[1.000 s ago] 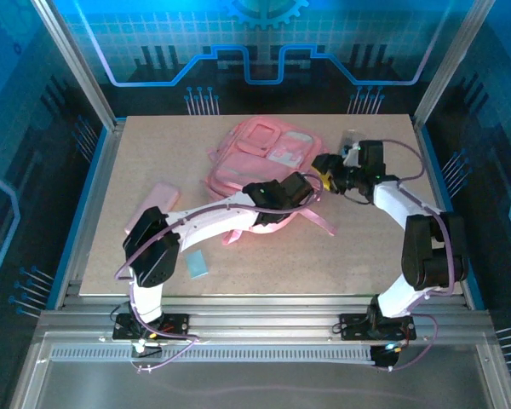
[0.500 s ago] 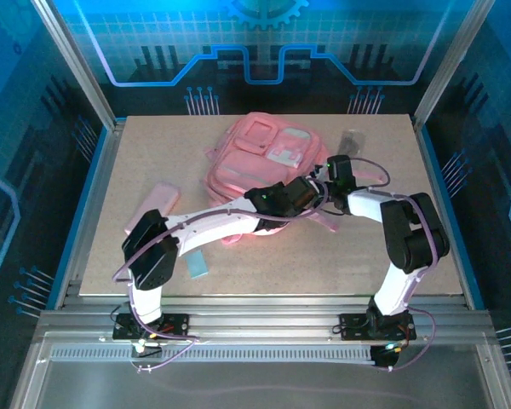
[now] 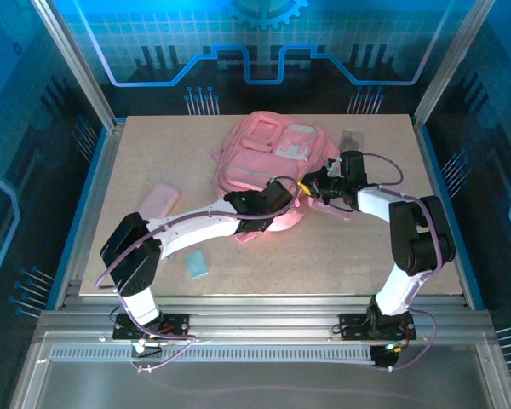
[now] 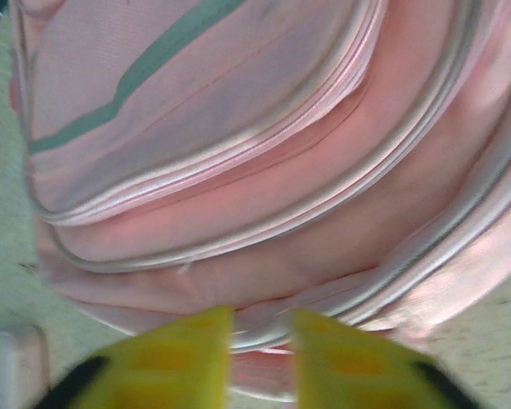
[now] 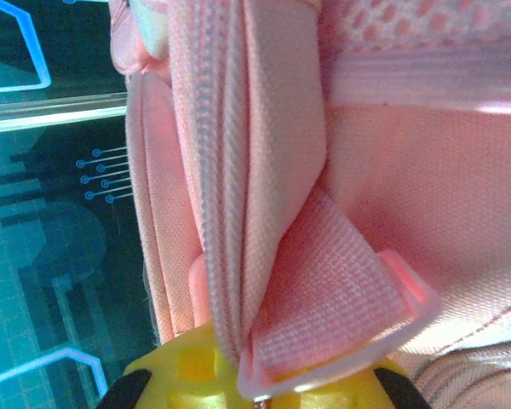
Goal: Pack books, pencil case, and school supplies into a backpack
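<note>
Both arms have pulled in to the near edge of the backpack [image 3: 268, 153], which has slid a little to the right. Its zips look shut. The left hand [image 4: 260, 362] sits at the backpack's near rim, and its yellow fingers are now a little apart. The right hand [image 5: 272, 383] is clamped on a pink strap [image 5: 324, 315] at the backpack's near right corner. Left of the backpack lie the pencil case [image 3: 160, 201] and, closer to the arms, a pale blue flat rectangle [image 3: 197, 263]. Both rest on the brown surface [image 3: 366, 256]. Blue glowing walls [image 3: 153, 51] stand behind the backpack.
</note>
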You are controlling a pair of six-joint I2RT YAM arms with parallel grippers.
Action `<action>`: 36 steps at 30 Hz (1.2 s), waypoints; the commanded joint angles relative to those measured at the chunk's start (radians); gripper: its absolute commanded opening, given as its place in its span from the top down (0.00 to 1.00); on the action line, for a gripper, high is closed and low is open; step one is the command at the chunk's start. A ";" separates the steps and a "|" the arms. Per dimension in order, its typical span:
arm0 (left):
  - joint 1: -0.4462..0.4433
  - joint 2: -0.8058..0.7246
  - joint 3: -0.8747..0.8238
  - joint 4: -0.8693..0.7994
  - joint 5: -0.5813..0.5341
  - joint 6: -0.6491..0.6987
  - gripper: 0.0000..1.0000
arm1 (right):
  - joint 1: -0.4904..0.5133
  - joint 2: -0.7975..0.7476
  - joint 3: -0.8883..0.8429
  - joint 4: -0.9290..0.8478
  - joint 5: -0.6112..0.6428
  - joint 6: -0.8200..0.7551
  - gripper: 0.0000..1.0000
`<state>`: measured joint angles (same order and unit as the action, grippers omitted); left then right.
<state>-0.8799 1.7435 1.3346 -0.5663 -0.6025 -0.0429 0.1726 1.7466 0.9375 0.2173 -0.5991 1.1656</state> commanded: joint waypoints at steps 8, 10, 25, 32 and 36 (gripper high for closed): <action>0.047 0.028 0.051 0.152 0.354 -0.507 0.54 | 0.064 0.012 -0.002 0.254 -0.017 0.097 1.00; 0.059 0.042 0.030 0.179 0.379 -0.553 0.52 | 0.068 0.008 -0.002 0.265 -0.018 0.104 1.00; 0.160 0.154 -0.063 0.528 0.599 -0.811 0.47 | 0.095 0.007 -0.035 0.362 -0.038 0.174 1.00; 0.159 0.165 -0.060 0.592 0.638 -0.842 0.53 | 0.100 0.025 -0.052 0.402 -0.060 0.207 1.00; 0.159 0.138 -0.051 0.569 0.647 -0.835 0.65 | 0.090 0.029 -0.052 0.388 -0.061 0.191 1.00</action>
<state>-0.7189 1.8965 1.2789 -0.0994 -0.0162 -0.8764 0.2409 1.7756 0.8814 0.4999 -0.5533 1.3411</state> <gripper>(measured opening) 0.375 0.075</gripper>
